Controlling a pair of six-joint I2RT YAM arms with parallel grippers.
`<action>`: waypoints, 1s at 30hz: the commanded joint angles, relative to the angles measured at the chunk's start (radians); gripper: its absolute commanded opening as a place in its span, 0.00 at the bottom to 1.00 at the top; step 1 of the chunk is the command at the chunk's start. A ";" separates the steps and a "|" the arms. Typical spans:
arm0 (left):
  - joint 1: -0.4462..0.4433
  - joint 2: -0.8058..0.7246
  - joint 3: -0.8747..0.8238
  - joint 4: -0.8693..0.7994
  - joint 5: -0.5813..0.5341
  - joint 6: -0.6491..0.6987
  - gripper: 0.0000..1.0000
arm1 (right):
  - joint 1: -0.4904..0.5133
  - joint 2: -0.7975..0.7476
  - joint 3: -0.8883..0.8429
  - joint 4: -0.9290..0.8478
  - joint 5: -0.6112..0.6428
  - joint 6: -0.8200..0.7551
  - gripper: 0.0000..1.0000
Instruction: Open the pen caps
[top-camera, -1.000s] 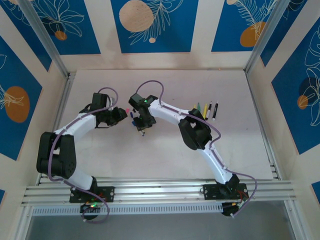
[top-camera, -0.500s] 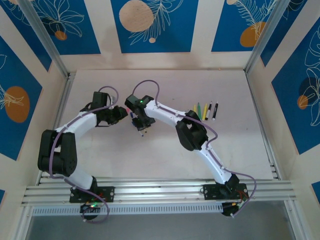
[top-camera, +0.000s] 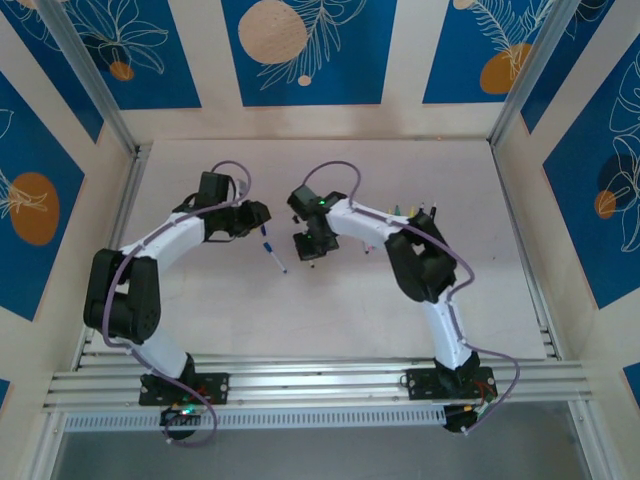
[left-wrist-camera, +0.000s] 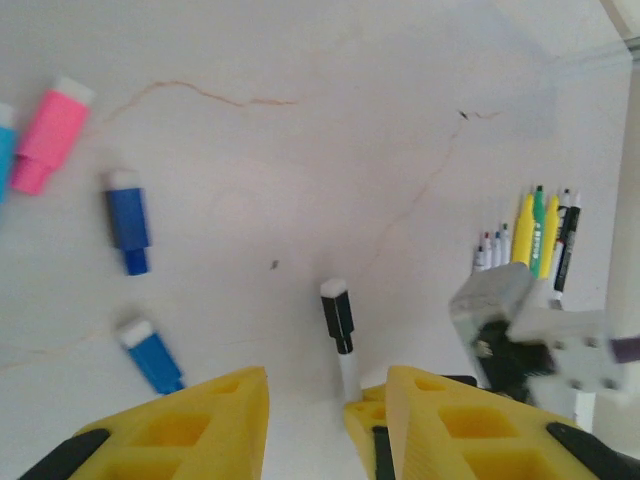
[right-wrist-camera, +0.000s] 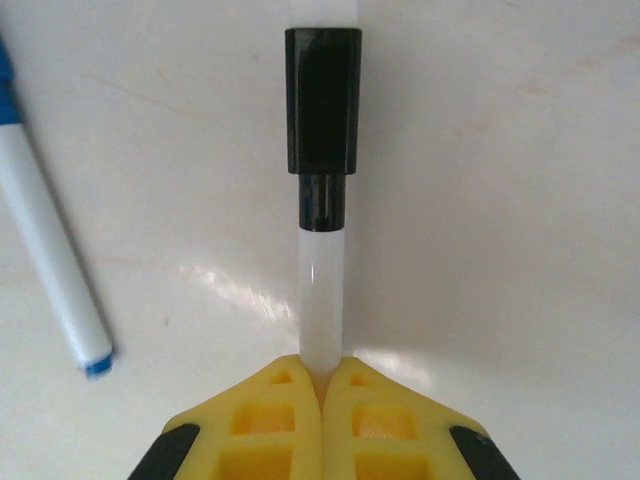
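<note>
1. This is a robotics lab cell, a purpose-built test enclosure for bench-mounted arms.
2. Panel walls (top-camera: 305, 50) printed with blue leaf-and-circle patterns stand beyond the left claw (top-camera: 260, 214) and the right claw (top-camera: 308, 252) and to both sides of them, boxing in a pale tabletop (top-camera: 330, 310).
3. Slanting metal posts (top-camera: 88, 75) frame the far corners.
4. Nearer than the claws, an aluminium rail (top-camera: 320, 385) carries both arm bases.
5. Purple cables (top-camera: 331, 163) loop along the white-and-black arms (top-camera: 165, 238).

White table (top-camera: 330, 300) with fine cracks (left-wrist-camera: 200, 92); blue leaf-patterned wall panels (top-camera: 350, 60); aluminium rail (top-camera: 320, 380) along the near edge.
</note>
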 joint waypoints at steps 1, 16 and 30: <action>-0.034 0.036 0.057 0.014 0.015 -0.024 0.37 | -0.003 -0.137 -0.078 0.148 -0.148 0.017 0.00; -0.125 0.123 0.149 0.029 0.016 -0.068 0.38 | -0.001 -0.234 -0.112 0.186 -0.176 0.007 0.00; -0.128 0.134 0.146 0.048 0.035 -0.080 0.27 | 0.000 -0.192 -0.036 0.166 -0.169 0.020 0.00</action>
